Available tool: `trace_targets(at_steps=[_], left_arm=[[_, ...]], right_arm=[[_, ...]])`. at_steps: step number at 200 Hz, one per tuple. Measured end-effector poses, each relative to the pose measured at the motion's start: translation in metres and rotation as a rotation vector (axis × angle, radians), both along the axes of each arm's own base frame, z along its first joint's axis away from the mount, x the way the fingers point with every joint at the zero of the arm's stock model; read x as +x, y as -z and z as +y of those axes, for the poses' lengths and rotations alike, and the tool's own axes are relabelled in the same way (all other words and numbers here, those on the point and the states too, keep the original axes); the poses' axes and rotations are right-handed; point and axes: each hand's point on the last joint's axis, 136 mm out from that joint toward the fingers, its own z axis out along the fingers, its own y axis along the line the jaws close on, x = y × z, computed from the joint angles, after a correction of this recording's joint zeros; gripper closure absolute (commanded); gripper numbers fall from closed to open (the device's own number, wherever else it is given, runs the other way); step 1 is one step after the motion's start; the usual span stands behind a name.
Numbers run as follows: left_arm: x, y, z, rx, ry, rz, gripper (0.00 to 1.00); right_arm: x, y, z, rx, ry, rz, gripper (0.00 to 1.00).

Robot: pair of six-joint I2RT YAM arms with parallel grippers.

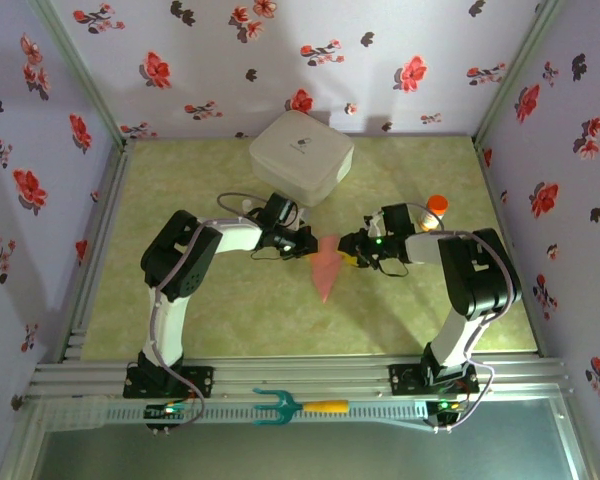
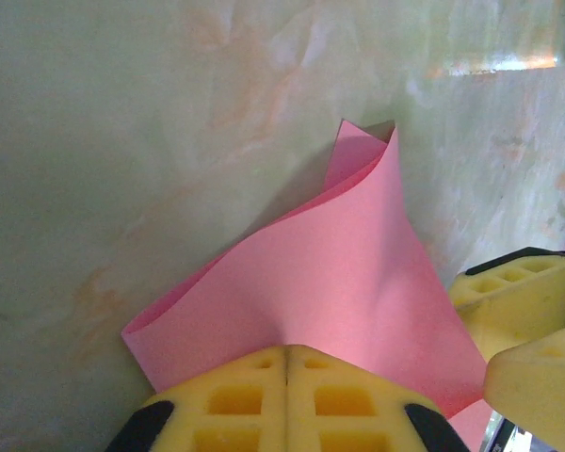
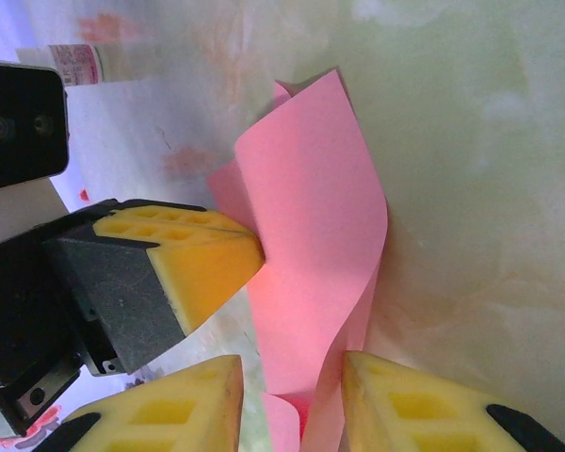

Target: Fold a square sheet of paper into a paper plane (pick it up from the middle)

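Pink sheet pinched between both arms at mid-surface.

Green marbled surface (image 1: 230, 320); white rounded box (image 1: 301, 156) at its far edge. Left gripper (image 1: 305, 243) (image 2: 287, 363): jaws clenched on the pink paper sheet (image 1: 326, 268) (image 2: 339, 273) (image 3: 311, 217), pads pressed together with the paper emerging between them. Right gripper (image 1: 348, 245) (image 3: 294, 377): jaws parted, straddling the sheet's opposite edge, one pad touching it, a gap at the other. Sheet curled and partly folded, narrow end toward the near edge. Orange-capped bottle (image 1: 435, 210) behind the right gripper.
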Motion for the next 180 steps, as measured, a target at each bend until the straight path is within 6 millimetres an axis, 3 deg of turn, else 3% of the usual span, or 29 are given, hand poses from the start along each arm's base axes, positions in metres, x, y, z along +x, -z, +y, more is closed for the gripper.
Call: trace_targets(at_steps=[40, 109, 180], left_arm=[[0.000, 0.000, 0.002, 0.002, -0.003, 0.001, 0.94], [-0.001, 0.000, 0.003, 0.002, -0.004, 0.003, 0.94], [0.000, -0.003, 0.004, 0.007, -0.009, -0.002, 0.87]], right_arm=[[-0.009, 0.012, -0.008, -0.063, 0.008, 0.053, 0.64], [-0.005, 0.008, -0.005, -0.049, -0.003, 0.035, 0.69], [-0.002, 0.008, -0.004, -0.040, -0.001, 0.023, 0.92]])
